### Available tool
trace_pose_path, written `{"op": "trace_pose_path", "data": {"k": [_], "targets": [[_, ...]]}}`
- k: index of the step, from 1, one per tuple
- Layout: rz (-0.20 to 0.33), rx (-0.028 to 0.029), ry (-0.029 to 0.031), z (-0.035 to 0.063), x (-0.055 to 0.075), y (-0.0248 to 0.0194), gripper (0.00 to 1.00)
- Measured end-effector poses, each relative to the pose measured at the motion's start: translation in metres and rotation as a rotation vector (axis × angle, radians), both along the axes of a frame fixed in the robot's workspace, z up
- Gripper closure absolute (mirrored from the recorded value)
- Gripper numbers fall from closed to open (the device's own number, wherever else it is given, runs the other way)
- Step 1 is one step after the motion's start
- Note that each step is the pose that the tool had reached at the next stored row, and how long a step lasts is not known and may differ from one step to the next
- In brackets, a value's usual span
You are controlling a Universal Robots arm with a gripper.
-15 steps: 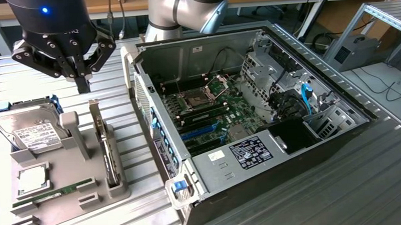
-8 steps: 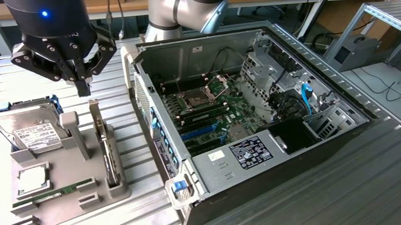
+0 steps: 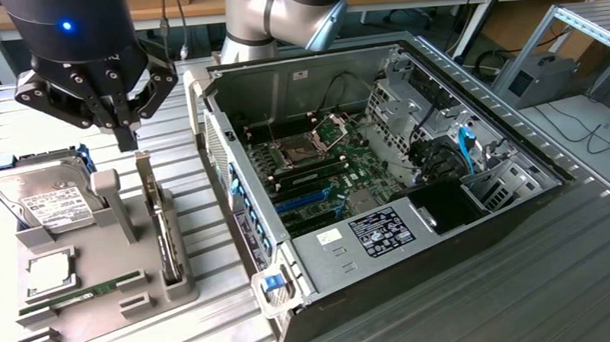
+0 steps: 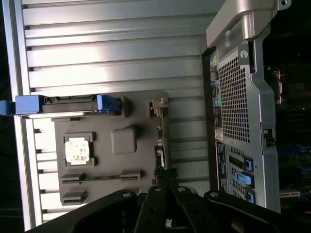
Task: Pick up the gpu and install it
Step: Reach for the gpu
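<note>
The gpu [image 3: 160, 222] is stood on edge in the grey holder [image 3: 105, 254] on the worktop [image 3: 181, 99], its long axis running away from the exterior camera, and the pressed-together, empty fingers [image 3: 127, 130] are poised just above its farther end.

Counting one robot arm [image 3: 279, 20] with one pincer [image 3: 129, 137]. Seeing one open computer case [image 3: 244, 97] and one gray tray [image 3: 95, 258] sitting on one worktop [image 3: 492, 294]. Finding four kinds of parts on the tray, one of each: one gpu [image 3: 163, 237], one hard drive [image 3: 47, 199], one square chip [image 3: 50, 273] and one long thin memory stick [image 3: 86, 291].
</note>
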State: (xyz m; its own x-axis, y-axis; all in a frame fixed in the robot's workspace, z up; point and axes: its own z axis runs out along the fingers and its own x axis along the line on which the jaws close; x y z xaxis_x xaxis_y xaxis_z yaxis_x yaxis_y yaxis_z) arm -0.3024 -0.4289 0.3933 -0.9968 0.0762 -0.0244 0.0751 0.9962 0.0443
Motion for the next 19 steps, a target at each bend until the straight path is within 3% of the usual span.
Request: {"op": "trace_pose_path", "data": {"k": [3,19], "targets": [[0.000,0.0000,0.0000,0.0000,-0.001,-0.0061,0.89],[0.000,0.0001,-0.0001,-0.0002,-0.006,-0.0256,0.89]]}}
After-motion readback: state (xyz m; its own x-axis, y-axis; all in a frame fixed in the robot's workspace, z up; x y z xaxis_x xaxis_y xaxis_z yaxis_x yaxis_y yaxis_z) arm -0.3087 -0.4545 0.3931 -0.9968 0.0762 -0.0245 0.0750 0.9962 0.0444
